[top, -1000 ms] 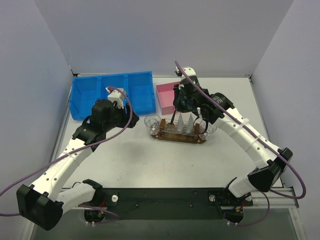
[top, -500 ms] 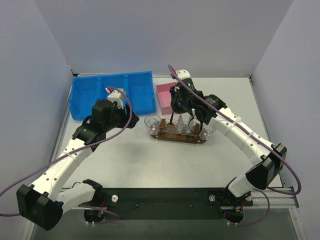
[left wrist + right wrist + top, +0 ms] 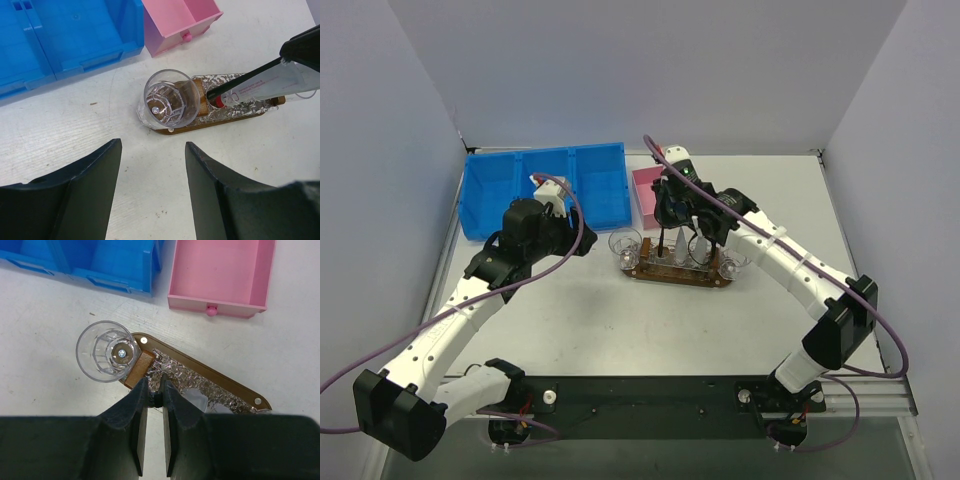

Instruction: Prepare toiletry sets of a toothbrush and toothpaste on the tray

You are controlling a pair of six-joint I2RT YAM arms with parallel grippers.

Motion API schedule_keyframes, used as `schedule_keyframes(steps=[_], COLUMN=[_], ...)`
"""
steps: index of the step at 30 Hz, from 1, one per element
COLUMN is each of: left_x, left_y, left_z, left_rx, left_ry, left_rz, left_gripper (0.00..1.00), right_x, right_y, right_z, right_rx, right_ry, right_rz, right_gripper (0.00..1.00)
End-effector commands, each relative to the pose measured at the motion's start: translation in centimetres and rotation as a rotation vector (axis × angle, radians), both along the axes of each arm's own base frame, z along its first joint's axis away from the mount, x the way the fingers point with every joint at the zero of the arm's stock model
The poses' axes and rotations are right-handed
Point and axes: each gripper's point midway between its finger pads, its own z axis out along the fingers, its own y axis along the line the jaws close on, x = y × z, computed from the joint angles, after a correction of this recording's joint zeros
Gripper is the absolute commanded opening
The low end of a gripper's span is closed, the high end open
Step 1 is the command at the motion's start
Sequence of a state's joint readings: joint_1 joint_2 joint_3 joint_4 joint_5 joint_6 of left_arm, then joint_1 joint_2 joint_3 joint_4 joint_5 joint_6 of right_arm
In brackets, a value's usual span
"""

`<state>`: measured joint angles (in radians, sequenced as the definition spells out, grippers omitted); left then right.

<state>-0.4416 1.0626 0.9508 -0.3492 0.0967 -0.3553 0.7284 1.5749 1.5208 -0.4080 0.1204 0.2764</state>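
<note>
Sinking over the flat oval tray of dark brown wood (image 3: 670, 276), which lies on the white table (image 3: 620, 330) in front of the pink square box (image 3: 220, 270), the right arm (image 3: 790, 265) now stands lower and only slightly further left than it did a second ago, when it already hung over the tray's middle. We see the right jaws pressed almost together, clamped on the thin dark stick-like toothbrush (image 3: 245, 78). It slants down from them so that its lower end comes in just beside the reddish cap of a small white toothpaste tube (image 3: 260, 86) standing cap-down on the tray; whether that end is already inside a cup we cannot tell. At the tray's left end stands a clear plastic cup (image 3: 170, 97) with no tube and no brush in it. The left arm (image 3: 460, 305) has not moved: the left jaws hang apart and empty above the table, near the blue compartmented bin (image 3: 485, 190), facing that cup. We judge that the shift takes the toothbrush away from the tubes, toward the left cup. The left cup is still to be filled, and the brush is not yet let go.
</note>
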Motion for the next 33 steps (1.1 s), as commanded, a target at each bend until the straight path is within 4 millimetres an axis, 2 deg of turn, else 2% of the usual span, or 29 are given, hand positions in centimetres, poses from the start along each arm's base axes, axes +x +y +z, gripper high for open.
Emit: schedule_keyframes(steps=[1, 23, 33], left_x=[0.5, 0.6, 0.7], left_y=[0.2, 0.5, 0.7], left_z=[1.4, 1.4, 1.6], left_rx=[-0.019, -0.021, -0.023], left_ry=[-0.037, -0.043, -0.049], left_rz=[0.015, 0.025, 0.030], left_gripper=[0.64, 0.64, 0.64], right_x=[0.2, 0.3, -0.4], right_y=[0.8, 1.6, 1.6], right_z=[-0.1, -2.0, -0.7], right_rx=[-0.006, -0.037, -0.060], right_ry=[-0.001, 0.055, 0.089], right_rz=[0.025, 0.051, 0.090], right_gripper=[0.00, 0.00, 0.00])
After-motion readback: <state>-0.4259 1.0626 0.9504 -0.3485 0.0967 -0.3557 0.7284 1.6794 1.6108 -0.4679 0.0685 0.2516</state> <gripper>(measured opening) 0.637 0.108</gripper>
